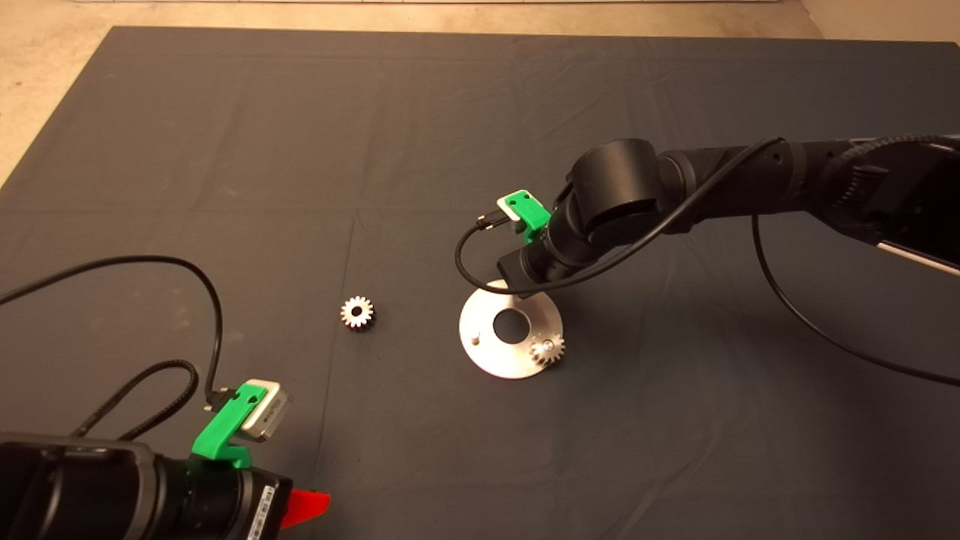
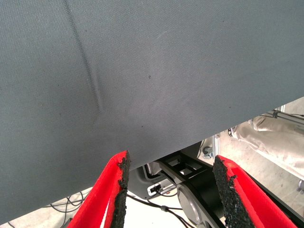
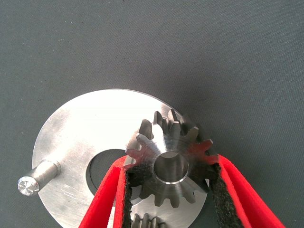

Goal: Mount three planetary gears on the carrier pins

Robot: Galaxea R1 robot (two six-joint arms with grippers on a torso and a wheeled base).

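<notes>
We have the right end effector (image 3: 168,190) clamped on one of the planetary gears (image 3: 171,164), its two red fingers (image 3: 102,199) pressing black pads against opposite sides of the toothed rim. We grip it by the rim, we judge, so that the central bore stays clear and faces down toward the disc (image 3: 80,123) for a pin to enter. In the head view this arm reaches in from the right and hangs over the far edge of the disc (image 1: 480,352), hiding the pin we presume stands there.

One gear (image 1: 547,349) already sits on a carrier pin at the disc's near right edge; its teeth show just beneath the held gear in the right wrist view. A second pin (image 3: 38,176) stands bare and upright near the disc's rim, well apart from the held gear. The third gear (image 1: 357,312) lies flat on the table's dark mat (image 1: 225,150), to the left of the disc and apart from it.

Our left end effector (image 2: 171,190) waits at the lower left, its fingers partly open and holding nothing, pointing past the mat's edge toward the floor. So we judge one gear is mounted, one is in hand, and one is still to be fetched.
</notes>
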